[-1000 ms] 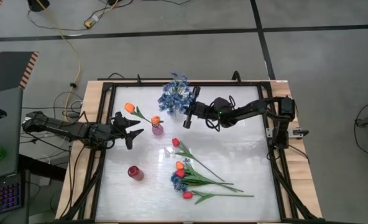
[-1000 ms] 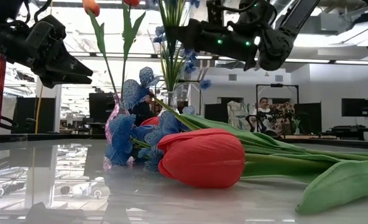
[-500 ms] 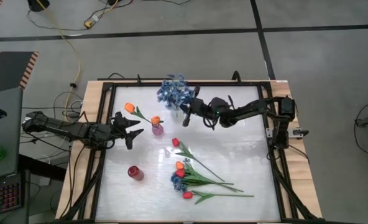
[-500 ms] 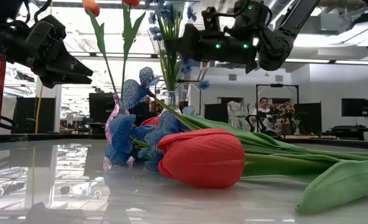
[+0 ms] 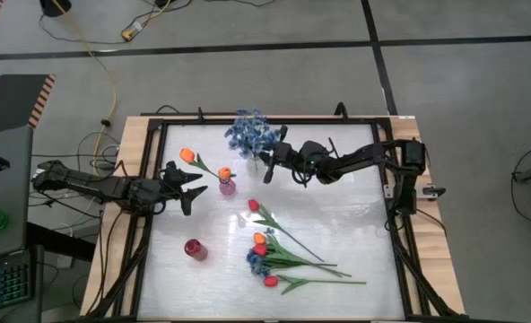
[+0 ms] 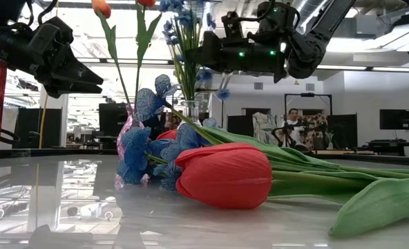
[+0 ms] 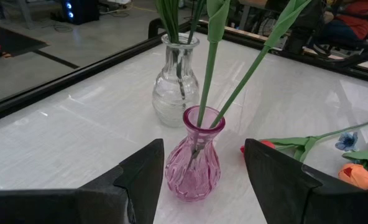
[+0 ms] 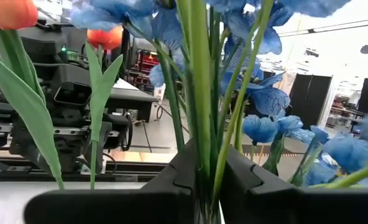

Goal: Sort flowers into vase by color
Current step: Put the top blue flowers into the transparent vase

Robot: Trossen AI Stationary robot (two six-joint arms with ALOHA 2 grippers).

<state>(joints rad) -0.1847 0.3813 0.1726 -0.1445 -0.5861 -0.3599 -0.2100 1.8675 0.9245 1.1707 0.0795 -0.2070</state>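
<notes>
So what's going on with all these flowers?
The right gripper pinches the stems of the blue sprigs standing in the clear vase. The left gripper waits open by the pink vase, which holds two orange tulips. More flowers lie on the table; the red vase holds none.

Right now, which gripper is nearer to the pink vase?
Left. The left gripper is open just beside the pink vase; the right gripper is farther off, holding the blue sprigs.
</notes>
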